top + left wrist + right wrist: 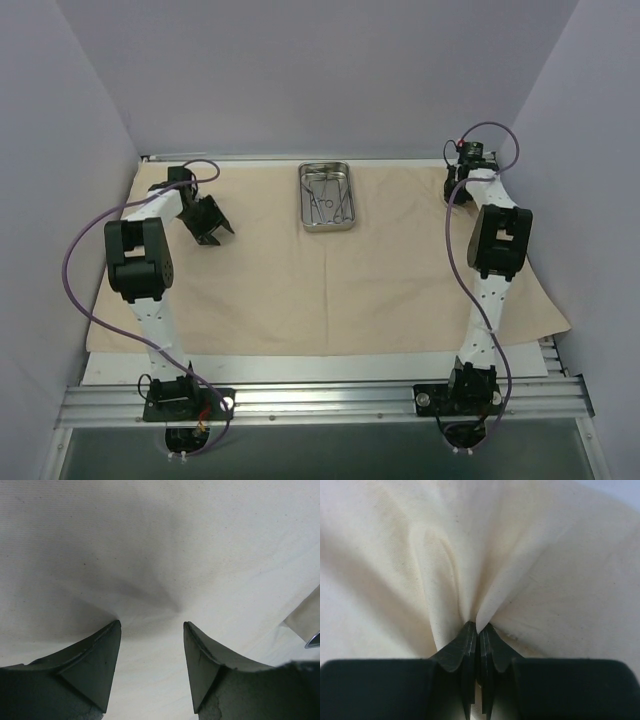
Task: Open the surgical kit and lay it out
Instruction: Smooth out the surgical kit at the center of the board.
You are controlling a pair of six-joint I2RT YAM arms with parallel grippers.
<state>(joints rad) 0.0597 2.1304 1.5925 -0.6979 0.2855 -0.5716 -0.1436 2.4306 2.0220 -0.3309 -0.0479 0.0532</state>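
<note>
Pale lilac walls (320, 70) close in the white table (300, 368) on three sides. Nearly all of it is covered by the beige cloth wrap (300, 290), spread flat, with the steel tray (302, 200) at its far middle holding the ring-handled instruments (328, 203). At the cloth's far right edge the right gripper (477, 627) is clenched on a pinched-up fold of it, while the left gripper (151, 625) is over the far left part, fingers apart and holding nothing.

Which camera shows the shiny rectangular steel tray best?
The top external view: the whole shiny rectangular steel tray sits on the beige cloth, instruments inside. The left wrist view catches only a shiny sliver at its right edge; the right wrist shows only cloth.
</note>
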